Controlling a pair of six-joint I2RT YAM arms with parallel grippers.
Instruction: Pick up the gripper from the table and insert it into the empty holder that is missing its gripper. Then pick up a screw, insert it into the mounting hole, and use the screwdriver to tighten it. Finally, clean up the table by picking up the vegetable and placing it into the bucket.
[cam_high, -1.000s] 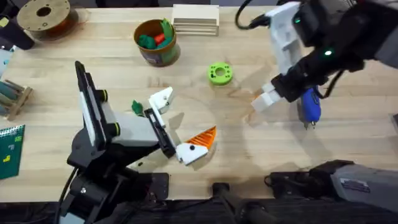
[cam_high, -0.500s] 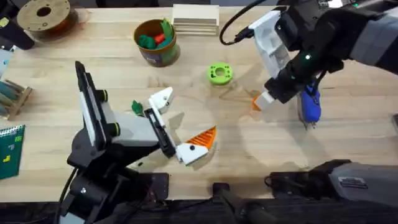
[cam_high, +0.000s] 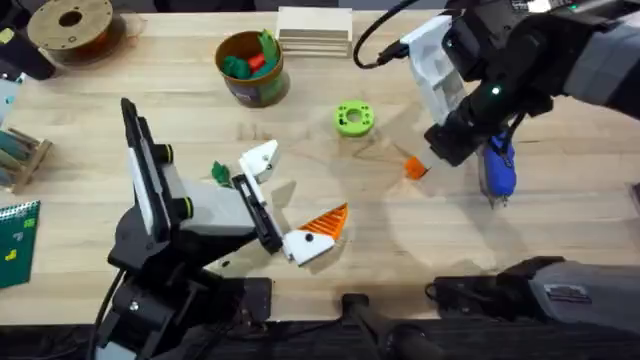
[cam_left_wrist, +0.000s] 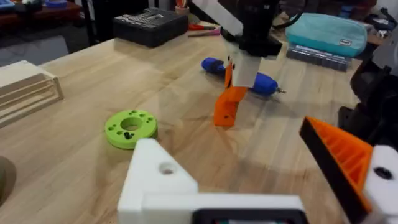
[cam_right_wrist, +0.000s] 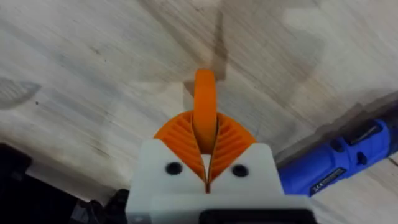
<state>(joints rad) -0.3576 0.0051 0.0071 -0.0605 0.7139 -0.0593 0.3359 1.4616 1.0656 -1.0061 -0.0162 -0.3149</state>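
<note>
Right gripper (cam_right_wrist: 205, 163) is seen closed on the gripper (cam_high: 415, 167), the orange wedge pinched edge-on between its ribbed orange pads (cam_right_wrist: 233, 140), with its free end pointing down toward the wooden table (cam_high: 560, 215). From the left wrist view the wedge appears to hang upright just over the boards, though contact cannot be told. The left gripper (cam_high: 268, 203) lies well apart toward the robot's left, its fingers spread wide. One of them carries an orange pad (cam_high: 325, 222), while the other is the holder (cam_high: 261, 158), bare and white, on the side nearer the bucket (cam_high: 250, 67). The coming carry is judged to run from the right arm leftward across the table to that bare mount, past the lime-green ring (cam_high: 352, 118). The wedge's long axis, now near vertical, is judged to need turning to match the mount. The screwdriver (cam_high: 497, 168) lies just beside the right gripper, and the vegetable (cam_high: 220, 172) sits near the holder.
</note>
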